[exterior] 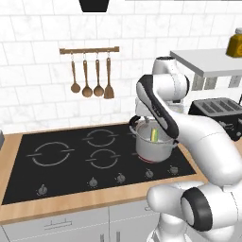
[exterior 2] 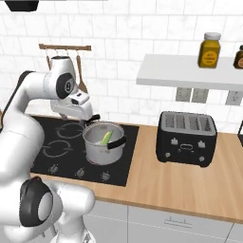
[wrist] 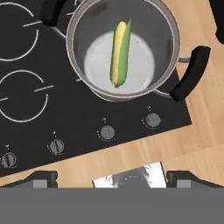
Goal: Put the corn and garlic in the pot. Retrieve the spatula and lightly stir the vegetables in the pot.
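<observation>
Corn (wrist: 119,52) sits in pot (wrist: 170,30), step one done. Garlic and spatula stir left. My claw (wrist: 111,178) hovers at pot's 6 o'clock, fingers apart, empty.

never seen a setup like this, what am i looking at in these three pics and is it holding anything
This is a rendered kitchen with a white robot arm with dark joints on a driving base. Two pictures come from cameras on the base, behind the arm to its left and right. The third comes from a camera on the hand, looking straight down.

On the black cooktop stands a shiny steel pot with two dark handles, and a small yellow-green corn cob lies inside it. A black slotted toaster sits on the wooden counter, and brown wooden spoons hang on the wall.

The tool hovers above the pot with its dark tips spread wide and nothing between them.
</observation>
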